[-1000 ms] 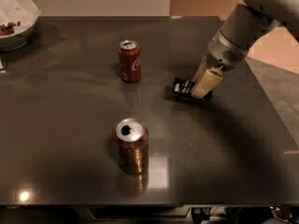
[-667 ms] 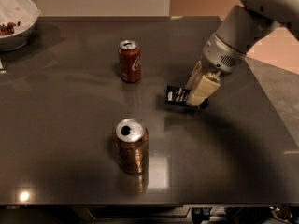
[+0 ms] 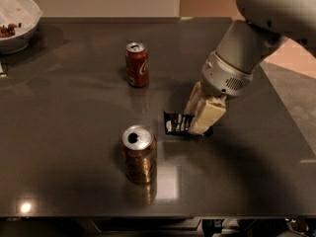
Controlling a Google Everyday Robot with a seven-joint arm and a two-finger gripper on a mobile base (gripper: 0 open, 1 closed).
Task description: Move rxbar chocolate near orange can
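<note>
Pincer (image 3: 200, 129) around white-lettered rxbar chocolate (image 3: 176, 123)

Dark table (image 3: 256, 181); the gripper (image 3: 200, 127), right of centre, grips the rxbar chocolate (image 3: 177, 123); open tabletop lies between the bar and the orange can (image 3: 139, 154) at front left; a red can (image 3: 137, 65) stands well behind; a bowl (image 3: 15, 23) sits in the far-left corner.

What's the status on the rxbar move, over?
Gripper low over the table, shut on rxbar chocolate at its right end. Bar right of orange can, not touching. Nothing between them; red can farther back.
</note>
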